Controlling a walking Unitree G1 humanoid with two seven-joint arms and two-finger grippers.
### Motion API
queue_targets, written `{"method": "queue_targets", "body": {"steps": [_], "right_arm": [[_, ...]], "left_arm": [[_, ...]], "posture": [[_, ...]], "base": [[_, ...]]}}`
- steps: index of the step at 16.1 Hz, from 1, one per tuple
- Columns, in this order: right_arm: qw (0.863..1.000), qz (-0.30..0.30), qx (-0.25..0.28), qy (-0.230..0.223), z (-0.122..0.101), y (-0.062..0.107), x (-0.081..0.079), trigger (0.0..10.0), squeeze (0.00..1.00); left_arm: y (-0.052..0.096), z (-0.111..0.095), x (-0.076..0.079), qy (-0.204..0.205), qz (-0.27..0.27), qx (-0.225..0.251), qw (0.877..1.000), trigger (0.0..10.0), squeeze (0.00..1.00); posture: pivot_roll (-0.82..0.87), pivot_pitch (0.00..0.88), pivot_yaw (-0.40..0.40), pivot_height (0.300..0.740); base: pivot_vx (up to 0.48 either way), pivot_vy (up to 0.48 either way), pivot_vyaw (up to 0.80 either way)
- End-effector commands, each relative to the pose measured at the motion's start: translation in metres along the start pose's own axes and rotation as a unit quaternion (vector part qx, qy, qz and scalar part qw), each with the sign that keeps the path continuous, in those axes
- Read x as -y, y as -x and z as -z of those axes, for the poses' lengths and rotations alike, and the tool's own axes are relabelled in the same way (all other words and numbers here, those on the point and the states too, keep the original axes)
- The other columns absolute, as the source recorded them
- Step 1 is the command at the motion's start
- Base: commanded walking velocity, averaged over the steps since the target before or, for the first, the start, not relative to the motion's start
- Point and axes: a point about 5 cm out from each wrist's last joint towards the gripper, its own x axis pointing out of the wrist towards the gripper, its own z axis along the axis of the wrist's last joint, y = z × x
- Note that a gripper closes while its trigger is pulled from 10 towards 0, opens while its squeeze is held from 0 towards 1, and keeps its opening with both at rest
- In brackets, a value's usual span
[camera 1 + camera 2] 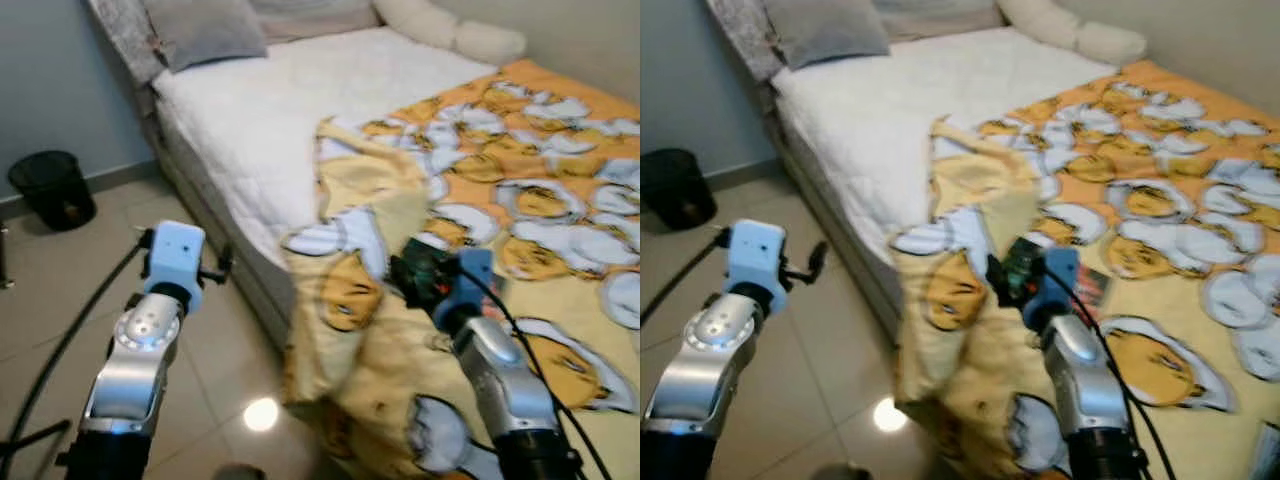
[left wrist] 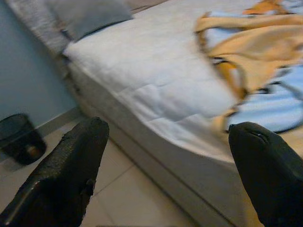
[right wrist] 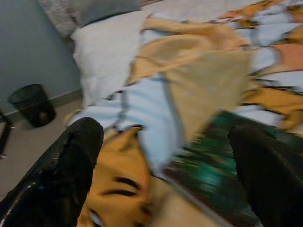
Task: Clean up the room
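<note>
Now the right end effector (image 3: 163, 165) is held wide apart over the duck blanket (image 1: 520, 200); at nine o'clock, the left end effector (image 2: 165, 165) is spread apart beside the bed (image 1: 270, 110).

Bare floor (image 1: 60, 270) lies open beside the bed (image 1: 215, 215) — rumpled blanket (image 1: 350, 330) drapes its edge.

Count per kind:
- One bed (image 1: 250, 120), 12 o'clock.
- One yellow-orange blanket (image 1: 520, 190), 2 o'clock.
- Two grey pillows (image 1: 205, 30), 11 o'clock.
- Two cream pillows (image 1: 450, 30), 1 o'clock.
- One black waste bin (image 1: 52, 187), 10 o'clock.
</note>
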Motion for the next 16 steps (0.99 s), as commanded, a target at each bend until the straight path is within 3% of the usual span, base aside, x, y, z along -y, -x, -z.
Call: {"method": "queue_targets", "body": {"steps": [1, 7, 11, 12, 13, 15, 16], "right_arm": [[1.000, -0.009, 0.004, -0.006, -0.003, -0.002, -0.005, 10.0, 1.00], [1.000, -0.011, -0.003, -0.017, -0.001, -0.002, -0.005, 10.0, 1.00], [0.995, 0.046, -0.036, -0.076, 0.004, -0.006, 0.006, 10.0, 0.97], [0.993, 0.054, -0.055, -0.089, 0.008, -0.009, 0.008, 10.0, 0.00], [0.985, 0.079, -0.100, -0.116, 0.016, -0.017, 0.013, 10.0, 0.00], [0.974, 0.097, -0.122, -0.165, 0.020, -0.024, 0.015, 10.0, 0.00], [0.962, 0.109, -0.127, -0.218, 0.021, -0.031, 0.015, 10.0, 0.00]], "left_arm": [[0.002, 0.000, -0.001, -0.012, 0.007, 0.001, 1.000, 10.0, 1.00], [0.004, 0.003, 0.007, -0.018, 0.040, -0.001, 0.999, 10.0, 1.00], [0.008, 0.004, 0.015, -0.033, 0.109, 0.002, 0.994, 10.0, 1.00], [0.008, 0.003, 0.017, -0.042, 0.133, 0.004, 0.990, 10.0, 1.00], [0.010, 0.002, 0.025, -0.071, 0.206, 0.009, 0.976, 10.0, 1.00], [0.014, 0.002, 0.032, -0.093, 0.272, 0.005, 0.958, 10.0, 1.00], [0.018, 0.003, 0.035, -0.118, 0.324, -0.002, 0.939, 10.0, 1.00]], "posture": [[-0.01, 0.000, -0.029, 0.740], [-0.01, 0.000, -0.029, 0.740], [-0.01, 0.000, -0.031, 0.740], [-0.01, 0.000, -0.031, 0.740], [-0.01, 0.000, -0.027, 0.740], [-0.01, 0.000, -0.024, 0.740], [-0.01, 0.000, -0.020, 0.740]], "base": [[0.000, 0.000, 0.00], [0.000, 0.000, 0.00], [0.000, 0.000, 0.00], [0.000, 0.000, 0.00], [0.000, 0.000, 0.00], [0.000, 0.000, 0.00], [0.000, 0.000, 0.00]]}}
